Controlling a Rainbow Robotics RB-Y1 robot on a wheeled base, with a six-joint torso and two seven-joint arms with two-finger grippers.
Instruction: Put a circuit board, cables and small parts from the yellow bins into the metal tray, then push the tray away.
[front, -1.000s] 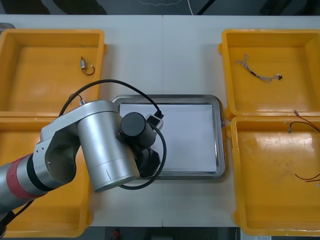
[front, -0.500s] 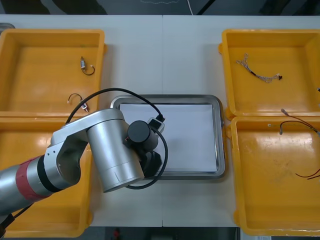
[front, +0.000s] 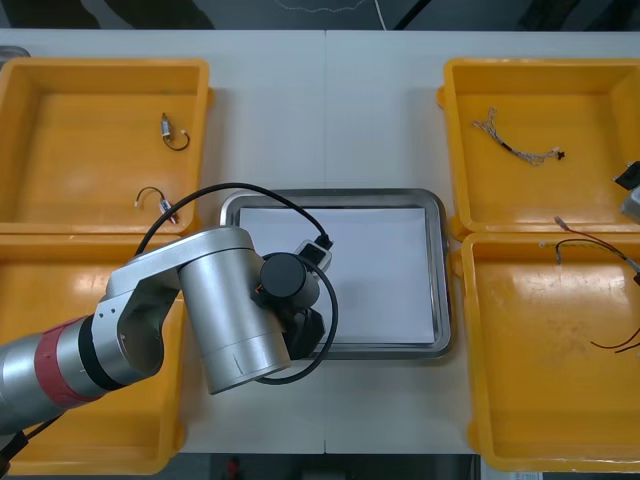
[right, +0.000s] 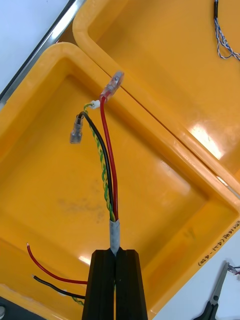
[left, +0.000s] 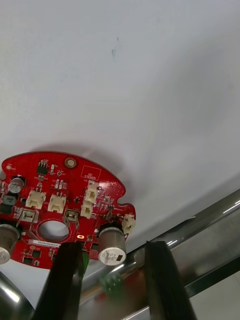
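A round red circuit board (left: 60, 210) lies on the white inside of the metal tray (front: 437, 270), close to its shiny rim (left: 200, 225). My left gripper (left: 111, 252) stands open over the board's near edge, fingers apart on either side of a small can on the board. From the front, the left arm (front: 230, 310) covers the tray's front left corner. My right gripper (right: 116, 255) is shut on a red, black and yellow-green cable (right: 107, 165) by its grey sleeve, above the near right yellow bin (front: 500, 400). The cable (front: 590, 240) hangs in from the right edge.
A twisted blue and white cable (front: 515, 148) lies in the far right bin. The held cable's other red and black end hangs over the near right bin. Two small metal parts (front: 172, 130) with wires lie in the far left bin. Scissors (right: 217, 295) lie outside the bin.
My left gripper has opened and let go of the circuit board, and the arm has shifted a little to the right. The cable held by my right gripper has moved leftward.
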